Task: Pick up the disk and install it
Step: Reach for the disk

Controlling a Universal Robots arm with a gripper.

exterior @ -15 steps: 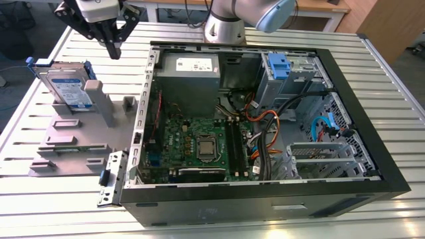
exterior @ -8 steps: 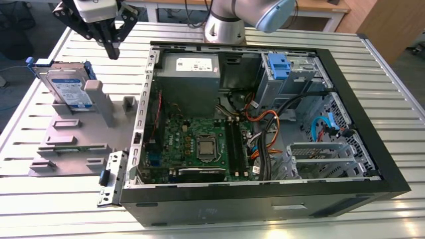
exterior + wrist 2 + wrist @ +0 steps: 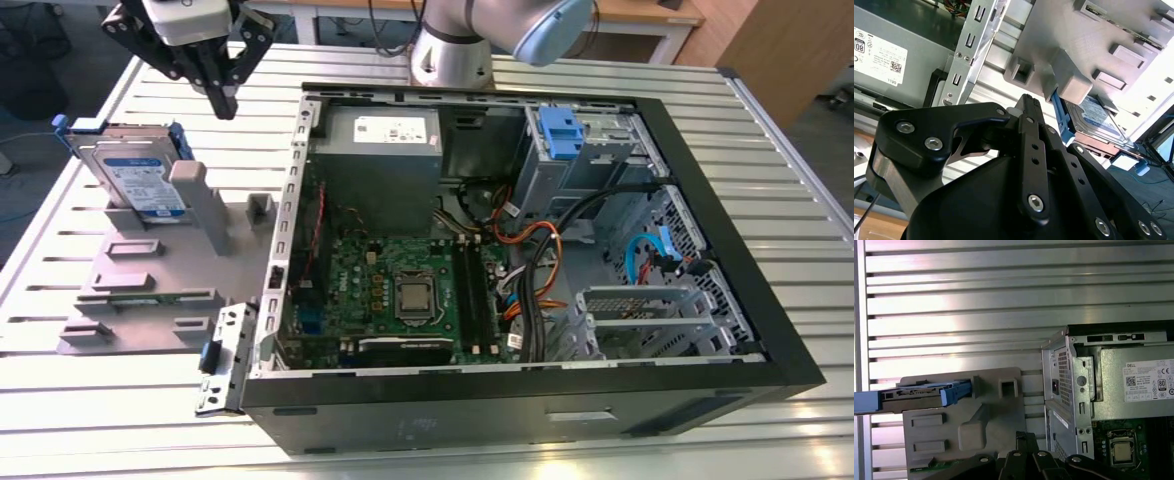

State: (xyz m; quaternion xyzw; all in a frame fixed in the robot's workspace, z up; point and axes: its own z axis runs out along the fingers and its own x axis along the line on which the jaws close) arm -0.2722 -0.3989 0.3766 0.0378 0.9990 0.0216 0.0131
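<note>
Over the grey holder point(image 3: 147, 275), claw point(image 3: 224, 106) clenched, empty; disk point(image 3: 134, 172) upright, connector edge point(image 3: 919, 395) in first wrist view.

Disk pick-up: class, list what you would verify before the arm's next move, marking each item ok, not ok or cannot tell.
1. Disk standing upright in the grey holder: ok.
2. Gripper open for a grasp: not ok, shut and empty.
3. Gripper lined up over the disk: not ok, off to one side, apart from it.
4. Computer case side panel off: ok.
5. Drive bay free of cables: cannot tell.
</note>
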